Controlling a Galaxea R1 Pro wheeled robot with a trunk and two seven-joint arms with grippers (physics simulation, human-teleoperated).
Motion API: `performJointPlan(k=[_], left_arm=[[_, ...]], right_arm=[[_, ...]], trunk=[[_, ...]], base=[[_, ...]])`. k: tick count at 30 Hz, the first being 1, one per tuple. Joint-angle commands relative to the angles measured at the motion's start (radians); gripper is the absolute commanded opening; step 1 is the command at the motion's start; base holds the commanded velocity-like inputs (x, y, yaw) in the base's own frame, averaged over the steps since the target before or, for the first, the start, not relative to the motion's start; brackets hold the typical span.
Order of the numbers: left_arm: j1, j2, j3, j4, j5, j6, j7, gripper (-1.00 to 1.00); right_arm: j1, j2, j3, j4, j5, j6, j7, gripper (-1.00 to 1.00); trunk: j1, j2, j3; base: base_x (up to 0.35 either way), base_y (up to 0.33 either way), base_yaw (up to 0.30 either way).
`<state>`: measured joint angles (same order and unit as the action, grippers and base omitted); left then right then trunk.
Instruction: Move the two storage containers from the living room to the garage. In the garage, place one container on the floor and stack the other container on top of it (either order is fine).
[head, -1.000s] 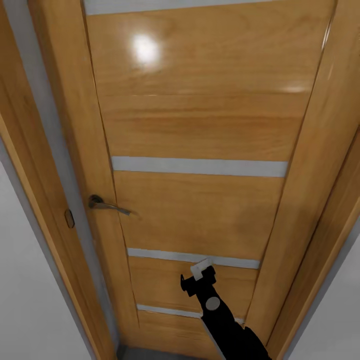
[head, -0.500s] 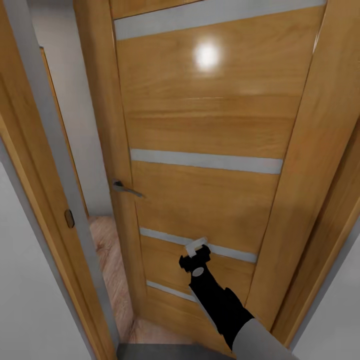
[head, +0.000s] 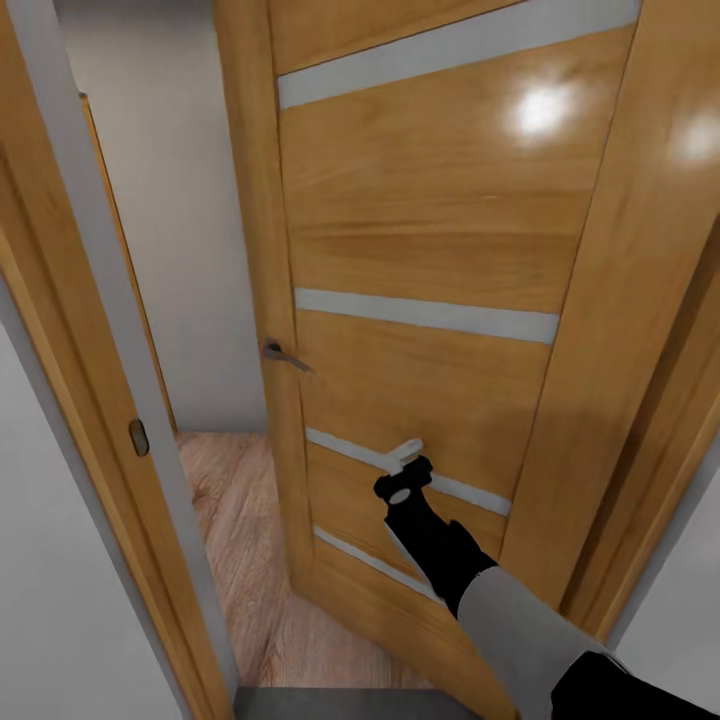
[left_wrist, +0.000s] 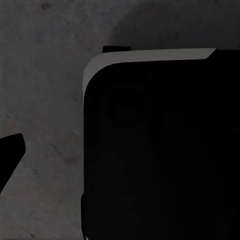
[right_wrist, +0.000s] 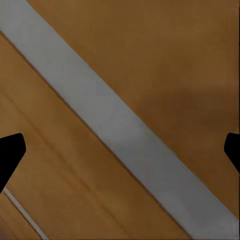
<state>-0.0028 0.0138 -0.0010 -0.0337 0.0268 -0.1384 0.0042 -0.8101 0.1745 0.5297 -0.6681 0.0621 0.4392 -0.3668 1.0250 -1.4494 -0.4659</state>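
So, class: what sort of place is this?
Probably a doorway inside a house: an orange wooden door stands ajar, its frame alongside, and light wood-plank flooring shows beyond the gap.

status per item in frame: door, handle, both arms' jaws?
Orange wooden door: partly open, swung away, light wood-plank floor showing through the gap.
Door handle: lever roughly level, untouched.
Right gripper: against the door's lower panel near a grey strip, holding nothing; jaws spread wide in the right wrist view.
Left gripper: over dark grey speckled floor; one fingertip showing, jaw state unclear.
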Motion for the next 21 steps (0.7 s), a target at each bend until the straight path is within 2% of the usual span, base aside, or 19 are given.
performJointPlan(k=[1, 12, 14, 21], left_arm=[[0.000, 0.000, -0.001, 0.000, 0.003, -0.003, 0.000, 1.00], [0.000, 0.000, -0.001, 0.001, 0.002, -0.003, 0.000, 1.00], [0.000, 0.000, -0.001, 0.001, 0.003, -0.003, 0.000, 1.00], [0.000, 0.000, -0.001, 0.001, 0.002, -0.003, 0.000, 1.00]], right_arm=[[-0.007, 0.000, 0.003, 0.006, 0.003, 0.009, -0.003, 1.00], [-0.115, 0.000, 0.004, 0.065, -0.002, 0.016, -0.022, 1.00], [-0.152, 0.000, 0.004, 0.093, -0.002, 0.024, -0.028, 1.00], [-0.207, 0.000, 0.004, 0.122, -0.003, 0.033, -0.031, 1.00]], trunk=[[0.000, -0.001, -0.001], [0.000, -0.001, -0.001], [0.000, -0.001, -0.001], [0.000, -0.001, -0.001]], base=[[0.000, 0.000, 0.000], [0.000, 0.000, 0.000], [0.000, 0.000, 0.000], [0.000, 0.000, 0.000]])
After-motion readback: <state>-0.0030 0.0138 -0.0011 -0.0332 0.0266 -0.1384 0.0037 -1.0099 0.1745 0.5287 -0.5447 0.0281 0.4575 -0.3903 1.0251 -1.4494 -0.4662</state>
